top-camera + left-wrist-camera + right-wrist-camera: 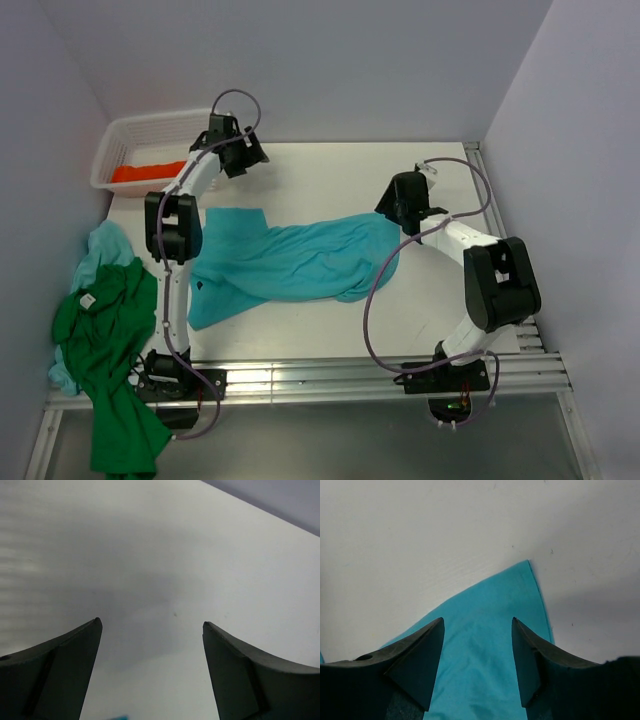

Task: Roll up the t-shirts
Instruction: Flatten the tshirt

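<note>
While only the top view caught the green t-shirt (105,350) heaped near-left, the right wrist view showed the right gripper (477,621) parted, empty, over the turquoise t-shirt (485,650) corner. Farther, the left gripper (150,625) gaped wide over the worktop (150,540). The orange-red t-shirt (148,172) sat in the basket (112,150).

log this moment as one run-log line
left gripper: open, over table | right gripper: open, above turquoise t-shirt corner | roll: not yet started, cloth lying rumpled
</note>
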Motion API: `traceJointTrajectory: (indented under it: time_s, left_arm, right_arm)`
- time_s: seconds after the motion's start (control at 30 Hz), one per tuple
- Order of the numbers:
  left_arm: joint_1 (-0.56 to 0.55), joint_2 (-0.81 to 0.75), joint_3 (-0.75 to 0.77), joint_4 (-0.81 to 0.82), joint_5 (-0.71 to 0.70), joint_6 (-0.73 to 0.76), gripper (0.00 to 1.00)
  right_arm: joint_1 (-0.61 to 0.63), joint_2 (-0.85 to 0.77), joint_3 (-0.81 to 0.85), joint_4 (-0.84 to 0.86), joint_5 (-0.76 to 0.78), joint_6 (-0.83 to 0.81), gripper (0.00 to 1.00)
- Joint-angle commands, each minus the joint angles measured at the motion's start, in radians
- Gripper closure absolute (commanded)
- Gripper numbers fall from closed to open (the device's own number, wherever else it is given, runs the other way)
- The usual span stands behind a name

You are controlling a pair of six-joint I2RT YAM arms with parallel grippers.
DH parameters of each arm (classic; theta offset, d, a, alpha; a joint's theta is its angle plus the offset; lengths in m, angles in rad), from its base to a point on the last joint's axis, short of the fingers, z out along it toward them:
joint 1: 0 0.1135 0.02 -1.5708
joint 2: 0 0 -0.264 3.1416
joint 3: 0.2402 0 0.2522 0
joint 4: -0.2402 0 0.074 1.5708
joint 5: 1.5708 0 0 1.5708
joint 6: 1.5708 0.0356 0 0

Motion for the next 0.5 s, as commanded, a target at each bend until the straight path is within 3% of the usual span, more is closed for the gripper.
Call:
traceJointTrajectory:
  time_s: [0.0,0.27,0.47]
  left_arm:
    - [-0.077,-0.19,-0.014,-0.003,-0.039,0.086,0.12]
    - [-0.145,-0.388,-0.197,-0.02,-0.043,0.109,0.11]
    - [-0.16,-0.58,-0.393,-0.03,-0.081,0.086,0.11]
  right_arm:
    - [-0.006,0.03,0.063,-0.052,0.019,-0.013,0.37]
    - [-0.025,0.095,0.126,-0.168,0.047,-0.021,0.38]
    - [-0.037,0.222,0.283,-0.275,0.055,-0.013,0.39]
